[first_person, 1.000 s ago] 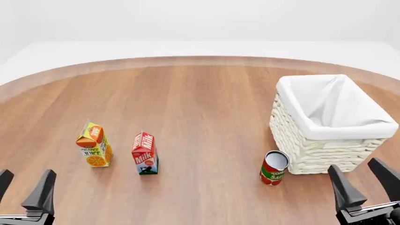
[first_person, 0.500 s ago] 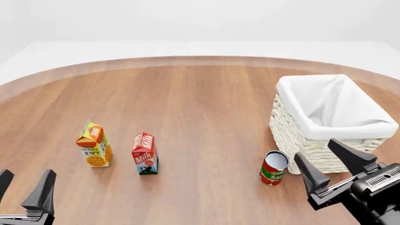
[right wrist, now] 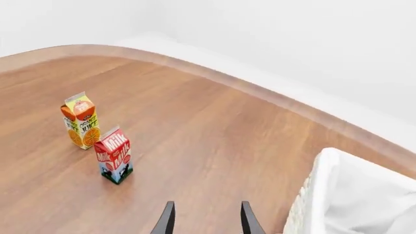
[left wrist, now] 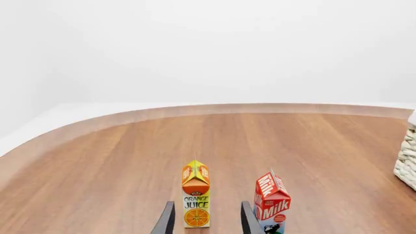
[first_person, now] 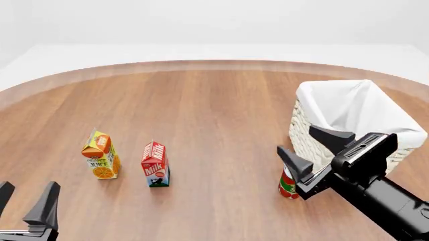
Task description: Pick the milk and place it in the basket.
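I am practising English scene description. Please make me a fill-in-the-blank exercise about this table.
1. The milk stands upright to the right of the ____ carton.
2. The small red can stands in front of the white ____.
3. The right hand is open and holds ____.
4. The left hand is ____.

Missing words: juice; basket; nothing; open

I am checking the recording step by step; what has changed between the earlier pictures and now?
The right gripper, open and empty, swung up and leftward to the red can, in front of the basket. The left gripper, milk and juice carton stayed put.
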### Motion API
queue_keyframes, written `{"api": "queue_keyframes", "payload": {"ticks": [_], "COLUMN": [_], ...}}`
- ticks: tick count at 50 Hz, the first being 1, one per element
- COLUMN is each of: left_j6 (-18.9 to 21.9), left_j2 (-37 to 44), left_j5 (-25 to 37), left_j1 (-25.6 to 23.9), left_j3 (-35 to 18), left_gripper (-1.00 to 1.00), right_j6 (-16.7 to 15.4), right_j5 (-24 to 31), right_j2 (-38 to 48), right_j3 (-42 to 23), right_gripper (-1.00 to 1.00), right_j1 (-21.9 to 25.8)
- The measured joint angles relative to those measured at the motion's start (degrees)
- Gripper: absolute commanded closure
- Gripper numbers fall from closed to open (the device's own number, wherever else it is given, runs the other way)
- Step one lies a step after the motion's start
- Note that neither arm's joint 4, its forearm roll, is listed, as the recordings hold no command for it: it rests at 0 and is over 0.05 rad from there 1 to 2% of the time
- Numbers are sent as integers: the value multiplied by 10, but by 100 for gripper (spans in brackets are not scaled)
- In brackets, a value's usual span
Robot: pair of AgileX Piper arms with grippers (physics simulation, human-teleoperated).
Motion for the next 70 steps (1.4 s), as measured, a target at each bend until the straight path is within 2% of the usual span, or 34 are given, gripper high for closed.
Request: {"api": "queue_keyframes", "payload": {"ticks": [17,33,44,59,70], "left_j6": [0,0,0,0,0], "left_j2": [0,0,0,0,0], "left_j5": [0,0,0,0,0], "left_j1": [0,0,0,0,0], "left_j3": [0,0,0,0,0], "left_gripper": [-100,-100,-100,-100,-100], "right_j6": [12,34,74,155,202], "right_j5": [53,111,162,235,272], "right_j2": [71,139,183,233,266], "right_j3": [-92,-166,-221,-304,-358], "right_gripper": [-100,-100,-100,-100,-100], "right_j1": [35,40,46,80,103]}}
